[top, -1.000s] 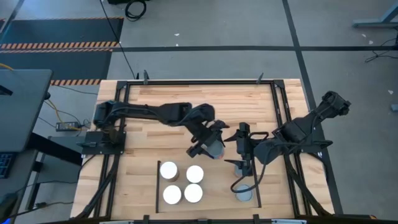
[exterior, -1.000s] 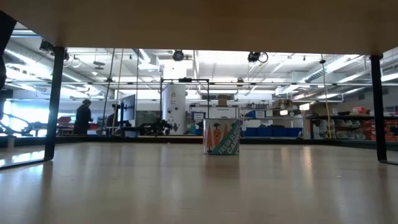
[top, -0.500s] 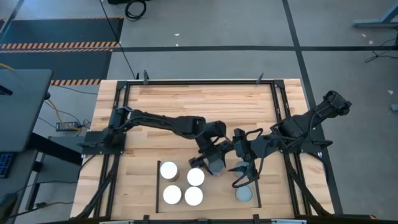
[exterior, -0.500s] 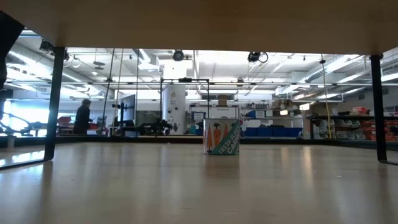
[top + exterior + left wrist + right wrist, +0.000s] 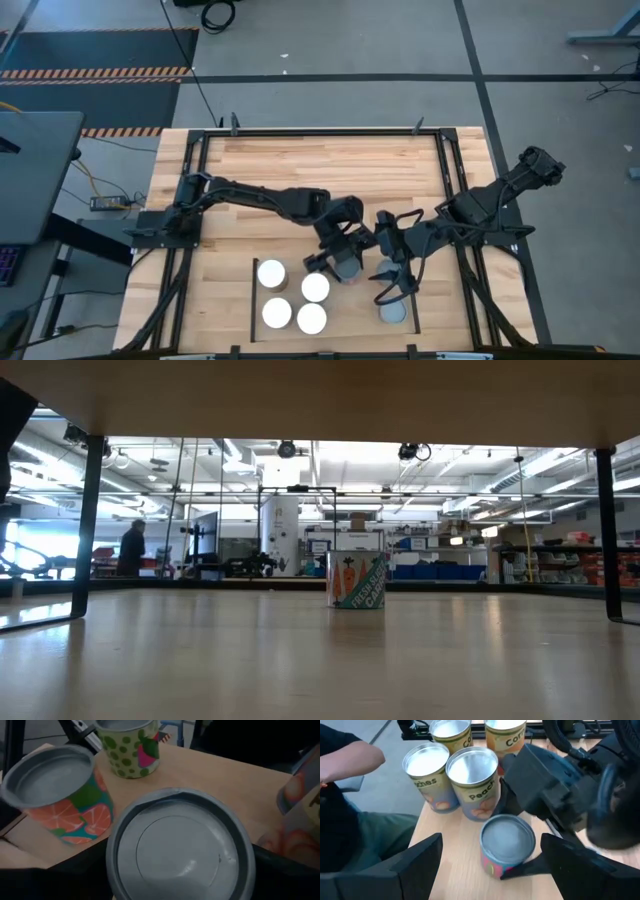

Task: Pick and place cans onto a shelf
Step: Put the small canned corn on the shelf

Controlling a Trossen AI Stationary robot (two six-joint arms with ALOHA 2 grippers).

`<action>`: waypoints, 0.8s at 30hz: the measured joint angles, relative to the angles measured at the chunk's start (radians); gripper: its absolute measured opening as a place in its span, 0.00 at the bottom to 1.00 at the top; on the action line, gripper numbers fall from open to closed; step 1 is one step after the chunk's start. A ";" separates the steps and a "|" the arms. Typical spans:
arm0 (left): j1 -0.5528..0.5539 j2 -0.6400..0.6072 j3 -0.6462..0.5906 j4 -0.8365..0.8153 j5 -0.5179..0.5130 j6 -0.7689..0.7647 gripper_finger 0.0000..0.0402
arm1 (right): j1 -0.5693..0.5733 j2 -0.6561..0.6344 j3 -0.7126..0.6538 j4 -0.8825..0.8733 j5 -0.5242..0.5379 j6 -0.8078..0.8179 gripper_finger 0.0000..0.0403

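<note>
Left pincer (image 5: 343,262) (gripping a can (image 5: 180,850)) lower, nearer shelf (image 5: 252,310); right pincer (image 5: 392,284) wide.

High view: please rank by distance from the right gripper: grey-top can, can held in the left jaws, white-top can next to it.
1. grey-top can, just beside the right gripper.
2. held can, mid-shelf.
3. white-top can, left of that.

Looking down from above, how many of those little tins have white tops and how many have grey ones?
White-topped cans: 4
Grey-topped cans: 3, one of them held in the left gripper
Total: 7
</note>
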 joint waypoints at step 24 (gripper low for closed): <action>-0.007 -0.003 0.001 -0.016 -0.105 0.031 0.85 | 0.000 0.000 0.000 0.000 0.003 -0.030 0.86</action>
